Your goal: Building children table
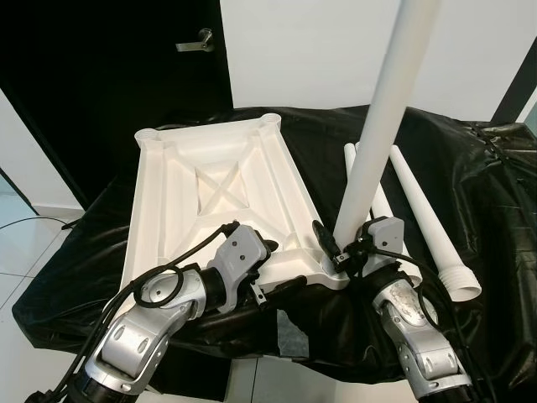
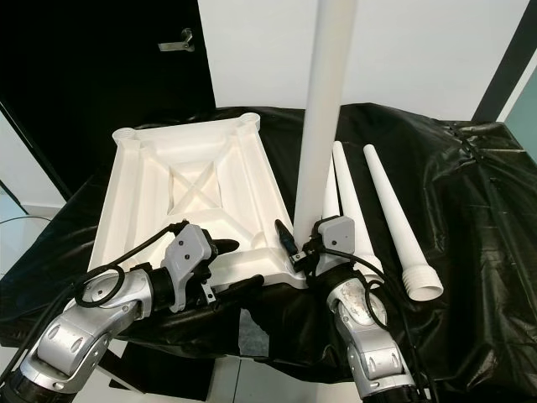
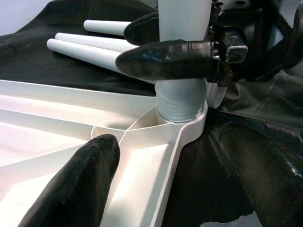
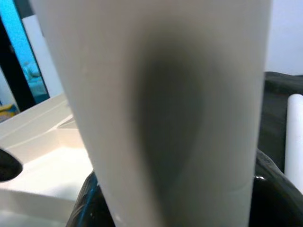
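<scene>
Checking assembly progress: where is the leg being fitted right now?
The upright leg stands in the tabletop's near right corner socket, gripped by the right gripper, beside spare legs.

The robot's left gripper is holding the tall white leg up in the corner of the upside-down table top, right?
Not quite. The right gripper holds the tall white leg upright in the corner socket; the left wrist view shows its fingers clamped around it. The left gripper rests at the upside-down table top beside that corner. The rest is right.
</scene>
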Available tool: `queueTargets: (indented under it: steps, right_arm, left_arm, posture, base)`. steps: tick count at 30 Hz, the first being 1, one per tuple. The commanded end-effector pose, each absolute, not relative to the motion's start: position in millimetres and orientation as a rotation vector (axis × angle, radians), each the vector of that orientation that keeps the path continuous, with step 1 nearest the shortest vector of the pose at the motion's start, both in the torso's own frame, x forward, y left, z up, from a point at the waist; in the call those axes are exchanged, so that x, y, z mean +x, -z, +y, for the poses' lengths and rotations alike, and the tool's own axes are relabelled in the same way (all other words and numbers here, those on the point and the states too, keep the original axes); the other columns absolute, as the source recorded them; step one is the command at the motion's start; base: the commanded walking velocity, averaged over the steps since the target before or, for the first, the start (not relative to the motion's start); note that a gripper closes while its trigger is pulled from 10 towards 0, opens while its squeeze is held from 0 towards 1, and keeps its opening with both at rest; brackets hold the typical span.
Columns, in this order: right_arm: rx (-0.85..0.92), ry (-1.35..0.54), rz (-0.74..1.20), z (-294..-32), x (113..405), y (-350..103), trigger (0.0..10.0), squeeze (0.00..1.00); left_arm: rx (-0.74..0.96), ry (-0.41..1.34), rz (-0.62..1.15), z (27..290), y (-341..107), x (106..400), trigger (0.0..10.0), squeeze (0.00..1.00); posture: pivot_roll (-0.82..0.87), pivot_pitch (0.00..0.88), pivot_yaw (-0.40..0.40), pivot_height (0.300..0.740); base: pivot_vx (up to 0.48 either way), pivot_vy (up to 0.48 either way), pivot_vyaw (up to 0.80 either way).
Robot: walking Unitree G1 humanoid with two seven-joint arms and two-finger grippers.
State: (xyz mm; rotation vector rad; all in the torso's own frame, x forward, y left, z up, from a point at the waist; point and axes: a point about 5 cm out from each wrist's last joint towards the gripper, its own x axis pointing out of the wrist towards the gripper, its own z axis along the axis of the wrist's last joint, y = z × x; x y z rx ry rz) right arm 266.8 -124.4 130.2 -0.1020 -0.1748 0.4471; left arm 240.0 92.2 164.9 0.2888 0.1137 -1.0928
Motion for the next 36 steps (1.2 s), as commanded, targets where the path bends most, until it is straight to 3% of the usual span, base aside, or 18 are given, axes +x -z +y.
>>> queueTargets:
  steps: [1, 8, 9, 13, 14, 16, 17, 23, 24, 25, 26, 36]
  right_arm:
    - [-0.132, -0.454, -0.03, -130.6, 262.4, -101.8, 10.0, 0.0]
    - [-0.113, -0.464, -0.045, -132.7, 263.3, -104.3, 10.0, 0.0]
    - [0.015, -0.476, -0.098, -130.9, 262.5, -115.7, 10.0, 0.0]
    - [0.08, -0.485, -0.158, -129.8, 264.0, -132.3, 10.0, 0.0]
    - [0.06, -0.488, -0.171, -129.4, 264.9, -137.0, 10.0, 0.0]
    - [0.046, -0.49, -0.18, -129.3, 265.5, -140.0, 10.0, 0.0]
    - [0.041, -0.488, -0.19, -129.0, 266.0, -143.6, 10.0, 0.0]
    - [-0.003, -0.512, -0.241, -121.3, 266.8, -160.3, 10.0, 0.0]
    - [-0.006, -0.523, -0.246, -120.4, 268.0, -163.1, 10.0, 0.0]
    - [-0.006, -0.523, -0.246, -120.4, 268.0, -163.1, 10.0, 0.0]
    - [-0.02, -0.528, -0.246, -120.5, 270.1, -165.3, 10.0, 0.0]
    - [-0.089, -0.634, -0.242, -120.6, 284.7, -184.2, 10.0, 0.0]
  left_arm:
    - [0.296, 1.088, 0.106, 93.3, -168.0, 240.8, 10.0, 0.0]
    - [0.295, 1.088, 0.105, 92.6, -167.9, 240.5, 10.0, 0.0]
    - [0.284, 1.077, 0.101, 93.0, -168.6, 242.0, 10.0, 0.0]
    - [0.219, 1.067, 0.105, 94.9, -172.2, 245.7, 10.0, 0.0]
    - [0.185, 1.069, 0.117, 95.7, -173.3, 246.9, 10.0, 0.84]
    - [0.164, 1.07, 0.125, 96.2, -173.9, 247.6, 10.0, 0.84]
    - [0.14, 1.075, 0.137, 97.0, -174.2, 247.8, 10.0, 1.0]
    - [0.133, 1.078, 0.068, 92.9, -182.4, 249.1, 10.0, 1.0]
    - [0.121, 1.081, 0.045, 91.4, -185.9, 249.9, 10.0, 0.67]
    - [0.121, 1.081, 0.045, 91.4, -185.9, 249.9, 10.0, 0.67]
    - [0.113, 1.084, 0.026, 90.6, -189.0, 251.0, 10.0, 0.0]
    - [0.04, 1.164, -0.1, 83.6, -217.2, 257.4, 10.0, 0.0]
  posture:
    - [0.05, 0.0, 0.036, 0.74]
    - [0.05, 0.0, 0.035, 0.74]
    - [0.05, 0.0, 0.035, 0.74]
    - [0.05, 0.0, 0.032, 0.74]
    - [0.06, 0.0, 0.03, 0.74]
    - [0.06, 0.0, 0.03, 0.74]
    - [0.05, 0.0, 0.025, 0.74]
    - [0.05, 0.0, 0.009, 0.74]
    - [0.05, 0.0, 0.008, 0.74]
    - [0.05, 0.0, 0.008, 0.74]
    - [0.05, 0.0, 0.005, 0.74]
    - [0.05, 0.0, -0.015, 0.74]
  base:
    - [0.0, 0.0, 0.0]
    - [0.0, 0.0, 0.0]
    - [0.0, 0.0, 0.0]
    - [0.0, 0.0, 0.0]
    - [0.0, 0.0, 0.0]
    - [0.0, 0.0, 0.0]
    - [0.0, 0.0, 0.0]
    - [0.0, 0.0, 0.0]
    - [0.0, 0.0, 0.0]
    - [0.0, 0.0, 0.0]
    - [0.0, 0.0, 0.0]
    - [0.0, 0.0, 0.0]
